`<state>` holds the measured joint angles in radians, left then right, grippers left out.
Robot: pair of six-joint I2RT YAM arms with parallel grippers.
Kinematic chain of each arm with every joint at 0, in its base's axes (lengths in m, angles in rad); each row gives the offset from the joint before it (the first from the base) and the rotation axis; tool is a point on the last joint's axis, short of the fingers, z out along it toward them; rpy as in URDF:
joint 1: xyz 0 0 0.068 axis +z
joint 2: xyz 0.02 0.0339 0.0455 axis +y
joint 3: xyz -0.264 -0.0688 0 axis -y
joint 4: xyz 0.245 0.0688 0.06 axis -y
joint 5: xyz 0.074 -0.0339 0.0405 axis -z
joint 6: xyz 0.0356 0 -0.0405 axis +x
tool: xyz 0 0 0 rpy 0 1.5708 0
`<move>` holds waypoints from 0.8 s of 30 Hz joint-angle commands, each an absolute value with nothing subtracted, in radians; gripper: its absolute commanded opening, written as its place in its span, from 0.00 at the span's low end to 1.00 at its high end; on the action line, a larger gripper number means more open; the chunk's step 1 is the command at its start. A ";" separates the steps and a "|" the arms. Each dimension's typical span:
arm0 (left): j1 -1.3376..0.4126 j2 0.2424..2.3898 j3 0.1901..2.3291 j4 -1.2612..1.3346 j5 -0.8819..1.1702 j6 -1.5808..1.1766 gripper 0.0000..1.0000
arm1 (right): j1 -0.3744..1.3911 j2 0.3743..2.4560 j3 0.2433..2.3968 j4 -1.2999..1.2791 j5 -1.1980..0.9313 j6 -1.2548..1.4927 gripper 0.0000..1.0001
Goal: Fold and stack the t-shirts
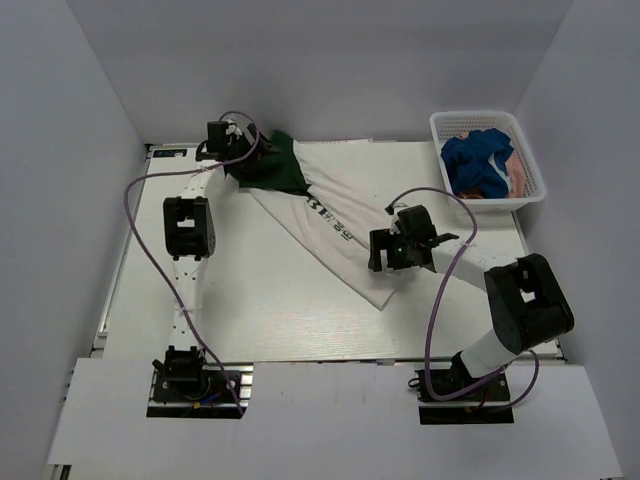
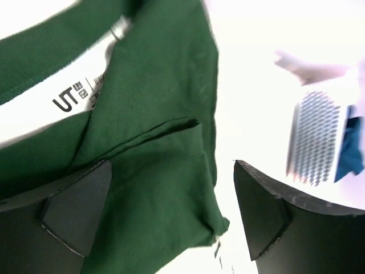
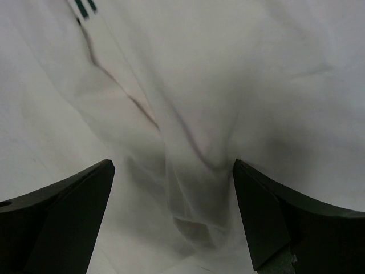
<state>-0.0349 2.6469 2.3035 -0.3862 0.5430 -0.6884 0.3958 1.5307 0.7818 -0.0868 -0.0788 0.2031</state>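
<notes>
Tabletop (image 1: 260, 320) bears the unfolded cream shirt (image 1: 330, 235) beneath the gaping left gripper (image 1: 230, 145) and right gripper (image 1: 385, 258); other shirts (image 1: 478, 160) wait in the basket (image 1: 475, 116) at two o'clock.

One t-shirt (image 1: 330, 225) lies across the table (image 1: 260, 300), other t-shirts (image 1: 478, 162) in the basket (image 1: 495, 206) at its far right.

Overhead overview; wrist close-ups over cream shirt (image 1: 335, 245)
</notes>
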 commanded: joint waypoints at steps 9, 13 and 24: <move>-0.123 2.951 2.445 0.121 0.390 -0.989 1.00 | 0.781 1.532 0.664 -0.131 -0.415 0.278 0.90; -0.141 2.985 2.445 0.172 0.364 -1.008 1.00 | 0.951 1.546 0.710 -0.110 -0.427 0.185 0.90; -0.161 2.846 2.434 0.173 0.354 -0.943 1.00 | 1.000 1.153 0.640 -0.115 -0.198 0.121 0.90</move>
